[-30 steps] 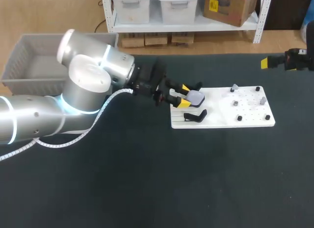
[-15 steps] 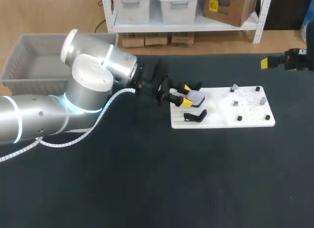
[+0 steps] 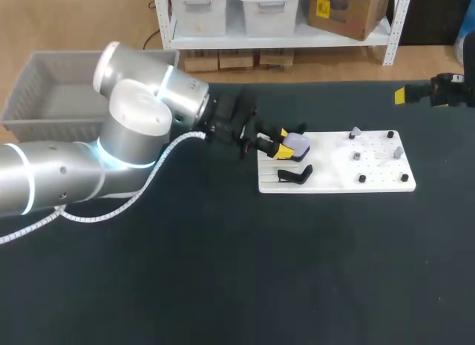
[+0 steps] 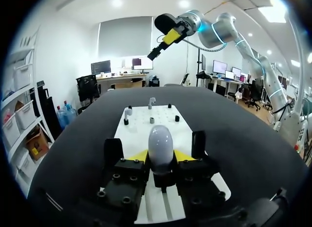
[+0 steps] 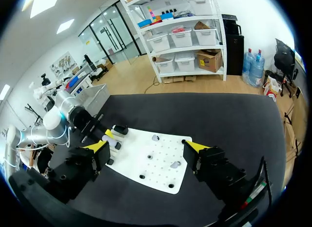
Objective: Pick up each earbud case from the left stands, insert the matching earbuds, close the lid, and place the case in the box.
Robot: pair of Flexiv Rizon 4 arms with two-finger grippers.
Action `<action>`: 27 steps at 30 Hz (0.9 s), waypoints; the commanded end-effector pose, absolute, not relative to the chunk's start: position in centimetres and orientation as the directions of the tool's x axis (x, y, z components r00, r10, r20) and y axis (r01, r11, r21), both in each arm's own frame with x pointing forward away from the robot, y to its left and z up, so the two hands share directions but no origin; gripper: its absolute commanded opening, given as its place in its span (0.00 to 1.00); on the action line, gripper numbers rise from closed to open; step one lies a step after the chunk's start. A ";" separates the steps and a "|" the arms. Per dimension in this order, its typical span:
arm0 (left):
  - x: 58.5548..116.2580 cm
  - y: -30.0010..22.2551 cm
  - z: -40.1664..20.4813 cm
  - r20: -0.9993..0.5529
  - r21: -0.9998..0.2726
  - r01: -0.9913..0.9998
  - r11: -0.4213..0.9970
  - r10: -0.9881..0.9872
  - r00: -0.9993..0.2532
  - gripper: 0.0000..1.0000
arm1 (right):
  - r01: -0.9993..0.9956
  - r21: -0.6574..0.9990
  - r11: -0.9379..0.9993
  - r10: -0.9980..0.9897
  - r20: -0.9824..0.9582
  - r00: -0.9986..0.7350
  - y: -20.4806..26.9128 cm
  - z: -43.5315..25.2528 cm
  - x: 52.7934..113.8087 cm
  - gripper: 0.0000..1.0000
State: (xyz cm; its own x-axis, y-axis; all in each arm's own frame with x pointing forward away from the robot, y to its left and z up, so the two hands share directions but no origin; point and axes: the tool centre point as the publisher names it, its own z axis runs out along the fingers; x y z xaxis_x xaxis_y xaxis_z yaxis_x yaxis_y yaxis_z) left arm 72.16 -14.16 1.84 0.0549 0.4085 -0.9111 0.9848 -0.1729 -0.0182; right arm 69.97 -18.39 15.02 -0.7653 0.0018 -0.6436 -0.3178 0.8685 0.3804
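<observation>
On the left end of the white board, at 2 o'clock from the table's middle, my left gripper has both yellow tips pressed against the sides of the pale earbud case. The case stands upright between the jaws, at its stand. I judge the task hardly begun: no earbuds inserted, and I see no case in the grey box at 10 o'clock. My right gripper hangs wide open and empty.
</observation>
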 end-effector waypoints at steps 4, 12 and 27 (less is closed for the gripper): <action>70.7 -13.4 3.3 -0.932 0.010 0.989 -0.149 0.357 0.063 0.00 | -0.321 0.382 0.867 0.001 -0.644 -0.765 -18.5 15.0 70.0 1.00; 69.1 -13.2 7.0 -0.965 0.056 0.991 -0.122 0.247 0.085 0.00 | -0.321 0.382 0.867 0.001 -0.644 -0.765 -18.5 15.0 70.0 1.00; 66.4 -13.8 12.2 -0.993 0.083 0.996 -0.042 0.076 0.086 0.00 | -0.321 0.382 0.867 0.001 -0.644 -0.765 -18.5 15.0 70.0 1.00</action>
State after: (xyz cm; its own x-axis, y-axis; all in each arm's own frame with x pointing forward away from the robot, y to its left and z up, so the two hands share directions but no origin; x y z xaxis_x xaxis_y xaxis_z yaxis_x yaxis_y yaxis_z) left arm 67.21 -14.07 11.94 0.0835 0.0792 -0.9934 0.9853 -0.1556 0.0704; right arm 69.97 -18.39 15.02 -0.7653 0.0018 -0.6436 -0.3178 0.8685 0.3804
